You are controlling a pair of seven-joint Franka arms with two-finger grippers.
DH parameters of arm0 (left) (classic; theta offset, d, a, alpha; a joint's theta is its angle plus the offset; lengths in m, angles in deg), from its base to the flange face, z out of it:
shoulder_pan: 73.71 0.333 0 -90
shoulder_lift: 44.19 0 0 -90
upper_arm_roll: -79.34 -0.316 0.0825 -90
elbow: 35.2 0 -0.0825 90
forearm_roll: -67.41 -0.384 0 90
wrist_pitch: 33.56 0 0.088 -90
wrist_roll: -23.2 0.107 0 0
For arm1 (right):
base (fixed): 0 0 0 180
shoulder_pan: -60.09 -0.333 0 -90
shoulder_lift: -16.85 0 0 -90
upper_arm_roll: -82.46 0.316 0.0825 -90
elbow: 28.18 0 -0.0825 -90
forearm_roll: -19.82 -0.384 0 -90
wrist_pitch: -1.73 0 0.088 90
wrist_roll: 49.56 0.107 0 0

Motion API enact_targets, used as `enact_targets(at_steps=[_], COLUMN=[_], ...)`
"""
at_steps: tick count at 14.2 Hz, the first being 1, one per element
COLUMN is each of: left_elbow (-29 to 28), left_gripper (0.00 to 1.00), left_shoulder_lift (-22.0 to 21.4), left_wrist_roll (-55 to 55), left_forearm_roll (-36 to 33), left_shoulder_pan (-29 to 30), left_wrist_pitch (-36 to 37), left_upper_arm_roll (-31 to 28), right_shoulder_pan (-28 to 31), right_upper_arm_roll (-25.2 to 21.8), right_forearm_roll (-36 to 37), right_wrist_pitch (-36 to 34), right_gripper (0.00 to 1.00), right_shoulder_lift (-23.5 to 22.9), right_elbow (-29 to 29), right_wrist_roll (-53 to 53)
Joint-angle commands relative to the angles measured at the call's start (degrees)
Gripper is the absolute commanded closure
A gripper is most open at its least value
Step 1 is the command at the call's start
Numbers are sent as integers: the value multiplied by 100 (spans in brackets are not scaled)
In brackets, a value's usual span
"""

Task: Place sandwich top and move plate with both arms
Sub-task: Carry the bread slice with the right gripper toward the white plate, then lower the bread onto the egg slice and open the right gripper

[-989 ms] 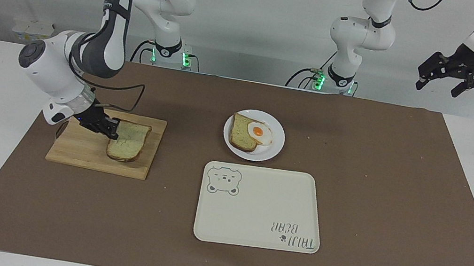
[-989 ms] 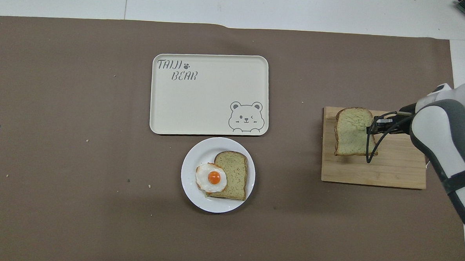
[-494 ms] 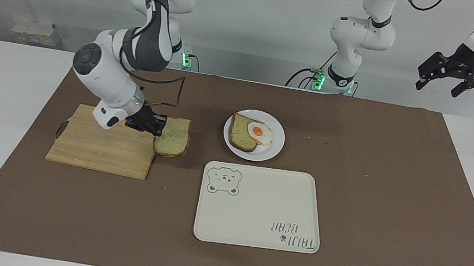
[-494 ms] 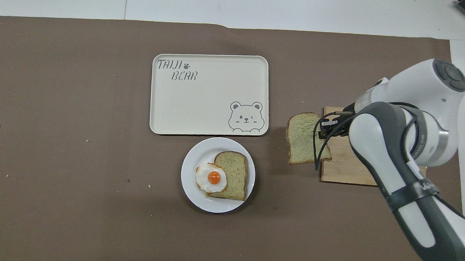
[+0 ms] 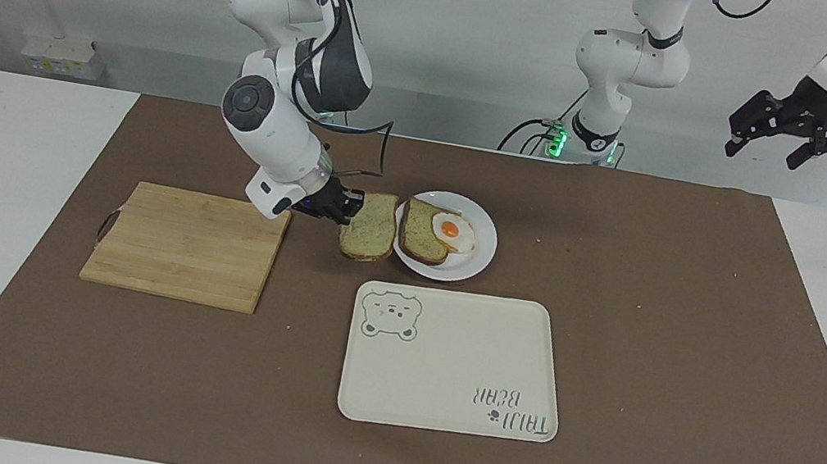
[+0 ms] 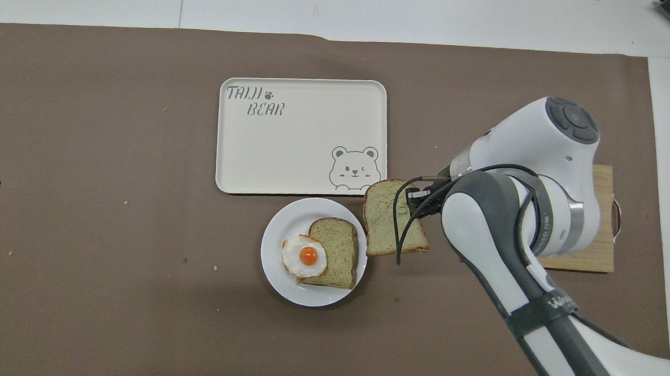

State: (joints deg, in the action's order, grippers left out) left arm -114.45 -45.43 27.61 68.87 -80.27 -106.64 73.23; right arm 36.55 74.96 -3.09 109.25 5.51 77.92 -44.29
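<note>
My right gripper (image 5: 353,208) (image 6: 413,201) is shut on one edge of the sandwich top (image 5: 367,238) (image 6: 391,221), a squarish pale slice with a dark crust. The slice hangs tilted over the brown mat, just beside the white plate (image 5: 460,270) (image 6: 278,231), on the side toward the right arm's end. On the plate lie a smaller bread slice (image 5: 418,243) (image 6: 339,246) and a fried egg (image 5: 453,231) (image 6: 305,255) overlapping it. My left gripper (image 5: 797,142) waits open, high in the air over the left arm's end of the table.
A cream tray with a bear drawing (image 5: 441,369) (image 6: 303,147) lies farther from the robots than the plate, close to it. A bare wooden cutting board (image 5: 187,246) (image 6: 604,222) sits toward the right arm's end.
The right arm lifted the sandwich top off the cutting board and carried it across the mat to the plate's edge. The left arm has not moved.
</note>
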Motion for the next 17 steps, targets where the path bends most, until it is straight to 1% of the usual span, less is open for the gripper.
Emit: enact_targets(at_steps=[1, 4, 6, 7, 8, 9, 12, 17], left_elbow=[-143, -134, -143, -143, -134, -143, -143, -143], left_gripper=[0, 0, 0, 0, 0, 0, 0, 0], left_shoulder_lift=[-148, -139, -148, -148, -148, -148, -148, -148], left_wrist_roll=[-55, -46, -46, -46, -28, -54, -63, -2], left_forearm_roll=[-58, -58, -58, -58, -58, -58, -58, -58], left_shoulder_pan=[-56, -56, -56, -48, -48, -48, -65, -57], left_wrist_pitch=[56, 65, 65, 57, 48, 48, 48, 39], left_upper_arm_roll=[-31, -31, -31, -31, -31, -23, -22, -22], right_shoulder_pan=[-360, -730, -959, -1047, -1222, -1354, -1741, -1768], right_upper_arm_roll=[12, 12, 12, 12, 12, 21, 12, 12], right_forearm_roll=[-257, -477, -495, -513, -582, -731, -891, -891], right_wrist_pitch=[41, 146, 321, 505, 864, 1241, 1824, 1869], right_gripper=[100, 100, 100, 100, 100, 100, 100, 100], right_shoulder_lift=[246, 255, 255, 237, 229, 141, -219, -264], right_elbow=[280, 289, 306, 472, 691, 789, 781, 886], right_wrist_roll=[70, 447, 755, 765, 730, 730, 791, 677])
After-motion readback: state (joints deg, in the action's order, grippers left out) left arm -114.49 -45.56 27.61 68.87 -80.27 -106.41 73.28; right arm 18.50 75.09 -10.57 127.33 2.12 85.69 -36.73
